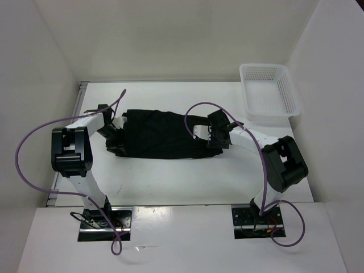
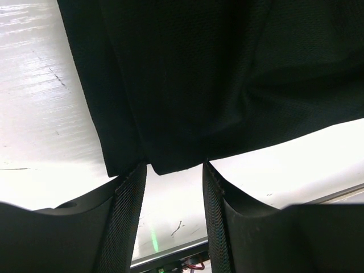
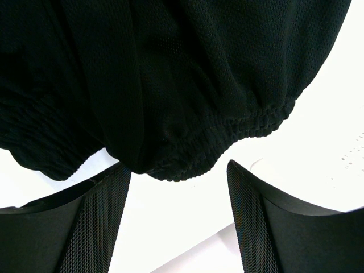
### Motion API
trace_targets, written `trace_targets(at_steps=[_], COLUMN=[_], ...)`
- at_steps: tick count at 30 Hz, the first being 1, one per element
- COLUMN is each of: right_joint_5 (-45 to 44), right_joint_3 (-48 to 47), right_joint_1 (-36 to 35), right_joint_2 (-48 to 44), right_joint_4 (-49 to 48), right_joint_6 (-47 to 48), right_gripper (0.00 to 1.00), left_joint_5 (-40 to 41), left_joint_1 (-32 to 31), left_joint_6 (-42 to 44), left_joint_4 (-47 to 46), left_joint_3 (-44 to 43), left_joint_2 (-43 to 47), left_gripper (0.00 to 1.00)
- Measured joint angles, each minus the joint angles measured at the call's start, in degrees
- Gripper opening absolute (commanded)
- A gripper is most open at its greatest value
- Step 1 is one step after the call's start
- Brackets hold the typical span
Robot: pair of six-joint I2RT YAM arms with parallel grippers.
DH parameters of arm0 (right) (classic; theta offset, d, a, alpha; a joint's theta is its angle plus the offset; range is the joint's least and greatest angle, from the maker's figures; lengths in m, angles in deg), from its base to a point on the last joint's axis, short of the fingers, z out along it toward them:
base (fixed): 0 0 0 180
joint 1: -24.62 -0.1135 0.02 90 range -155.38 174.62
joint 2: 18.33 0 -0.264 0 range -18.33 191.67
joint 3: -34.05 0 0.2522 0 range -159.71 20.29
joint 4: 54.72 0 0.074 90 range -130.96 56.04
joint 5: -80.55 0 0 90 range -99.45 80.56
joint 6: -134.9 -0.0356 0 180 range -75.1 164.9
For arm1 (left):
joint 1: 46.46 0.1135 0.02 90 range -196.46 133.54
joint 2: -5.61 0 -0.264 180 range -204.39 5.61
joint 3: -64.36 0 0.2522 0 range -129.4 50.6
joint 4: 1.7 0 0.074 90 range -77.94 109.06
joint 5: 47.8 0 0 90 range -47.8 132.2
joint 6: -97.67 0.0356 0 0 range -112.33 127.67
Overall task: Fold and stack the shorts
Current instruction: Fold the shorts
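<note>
Shorts (image 1: 162,135) lie spread across the middle of the white table (image 1: 170,179) in the top view, their long side running left to right. The left gripper (image 1: 116,137) sits at the cloth's left end and the right gripper (image 1: 196,135) over its right end. A white mesh basket (image 1: 267,68) rests in the upper right of the frame, well apart from the cloth

In the left wrist view, black fabric fills the upper frame, and its lower edge ends just at the tips of the fingers (image 2: 128,216). The left gripper (image 2: 173,168) is released: jaws parted, bare table between them, grasping nothing

In the right wrist view, the gathered elastic waistband (image 3: 250,128) crosses the centre of the frame, just above the fingertips (image 3: 102,210). The right gripper (image 3: 179,166) is released too, with a wide gap and nothing held
</note>
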Motion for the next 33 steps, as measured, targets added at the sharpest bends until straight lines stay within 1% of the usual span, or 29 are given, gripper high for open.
trace_targets(at_steps=[4, 5, 8, 9, 12, 15, 18, 19, 25, 32, 33], right_joint_5=[0.0, 0.0, 0.0, 0.0, 0.0, -0.17, -0.35, -0.42, -1.44, -2.1, -2.16], right_joint_3=[0.0, 0.0, 0.0, 0.0, 0.0, 0.0, 0.0, 0.02, 1.88, 2.71, 2.71], right_joint_1=[0.0, 0.0, 0.0, 0.0, 0.02, 0.0, 0.0, 0.0, 0.02, 0.02, 0.02], right_joint_2=[0.0, 0.0, 0.0, 0.0, -0.02, -0.02, -0.02, -0.02, -0.02, 0.0, 0.0], right_joint_4=[0.0, 0.0, -0.02, -0.02, -0.04, -0.15, -0.48, -0.55, -3.02, -4.63, -4.94], right_joint_6=[0.02, 0.02, 0.04, 0.02, 0.02, 0.28, 0.72, 0.92, 1.81, 2.58, 2.64], right_gripper=[0.73, 0.73, 0.73, 0.73, 0.73, 0.71, 0.69, 0.66, 0.59, 0.48, 0.43], left_joint_5=[-1.38, -2.08, -3.74, -4.11, -4.68, -5.14, -5.18, -5.18, -5.01, -5.03, -5.03], left_joint_1=[0.0, 0.0, 0.0, 0.0, 0.0, 0.0, 0.0, 0.0, 0.0, 0.0, 0.0], left_joint_6=[-0.02, 0.0, -0.11, -0.02, -0.15, 0.04, -0.02, -0.02, -0.02, -0.02, -0.02], left_joint_4=[0.09, 0.24, 0.48, 0.57, 0.79, 0.9, 0.92, 0.94, 1.38, 1.81, 1.88], left_joint_3=[-0.04, -0.17, -0.66, -0.74, -0.96, -1.66, -1.97, -2.05, -3.72, -5.51, -5.95], left_joint_2=[-0.09, -0.26, -1.14, -1.38, -1.57, -1.6, -1.6, -1.6, -1.57, -1.33, -1.22], left_gripper=[0.5, 0.48, 0.32, 0.23, 0.13, 0.06, 0.02, 0.0, 0.0, 0.0, 0.0])
